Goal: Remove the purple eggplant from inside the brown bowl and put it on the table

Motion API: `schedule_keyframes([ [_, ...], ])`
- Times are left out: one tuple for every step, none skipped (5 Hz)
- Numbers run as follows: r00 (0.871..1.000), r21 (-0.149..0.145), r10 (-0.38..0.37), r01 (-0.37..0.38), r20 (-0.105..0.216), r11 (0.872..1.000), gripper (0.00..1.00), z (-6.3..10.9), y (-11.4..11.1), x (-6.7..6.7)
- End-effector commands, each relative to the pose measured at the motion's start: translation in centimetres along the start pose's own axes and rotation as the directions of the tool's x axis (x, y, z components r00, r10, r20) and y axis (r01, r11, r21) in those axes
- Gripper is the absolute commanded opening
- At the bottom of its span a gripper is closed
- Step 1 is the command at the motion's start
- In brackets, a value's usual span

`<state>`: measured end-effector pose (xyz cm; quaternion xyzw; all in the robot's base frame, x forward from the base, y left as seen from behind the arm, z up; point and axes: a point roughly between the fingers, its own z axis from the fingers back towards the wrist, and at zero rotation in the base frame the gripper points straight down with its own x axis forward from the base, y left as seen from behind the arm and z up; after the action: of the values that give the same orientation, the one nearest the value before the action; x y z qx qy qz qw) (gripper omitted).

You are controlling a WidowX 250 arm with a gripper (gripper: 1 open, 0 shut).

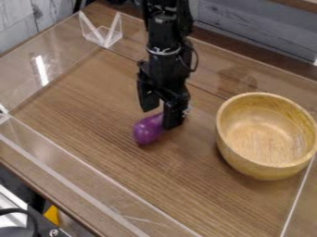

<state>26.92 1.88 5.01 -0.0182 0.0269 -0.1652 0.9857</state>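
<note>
The purple eggplant lies on the table, to the left of the brown bowl, whose inside is empty. My gripper hangs just above the eggplant, pointing straight down, its black fingers open and holding nothing. The eggplant's upper right end is partly hidden behind the fingers.
Clear acrylic walls edge the tabletop on the left, back and front. A small clear acrylic stand sits at the back left. Open wood surface lies to the left and in front of the eggplant.
</note>
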Motion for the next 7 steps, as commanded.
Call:
schedule_keyframes([
  [0.994, 0.028, 0.079, -0.082, 0.077, 0.996, 1.00, 2.6, 0.6, 0.8],
  [0.981, 0.025, 0.173, -0.176, 0.087, 0.984, 1.00, 3.3, 1.1, 0.6],
  [0.965, 0.026, 0.244, -0.248, 0.099, 0.968, 1.00, 3.8, 1.4, 0.4],
  [0.946, 0.024, 0.304, -0.308, 0.111, 0.951, 1.00, 4.2, 1.7, 0.1],
  [0.927, 0.027, 0.352, -0.358, 0.127, 0.933, 1.00, 4.7, 2.2, -0.3],
  [0.907, 0.027, 0.397, -0.404, 0.143, 0.914, 0.00, 5.0, 2.6, -0.8],
  [0.900, 0.032, 0.408, -0.417, 0.155, 0.908, 1.00, 4.8, 2.8, -0.6],
])
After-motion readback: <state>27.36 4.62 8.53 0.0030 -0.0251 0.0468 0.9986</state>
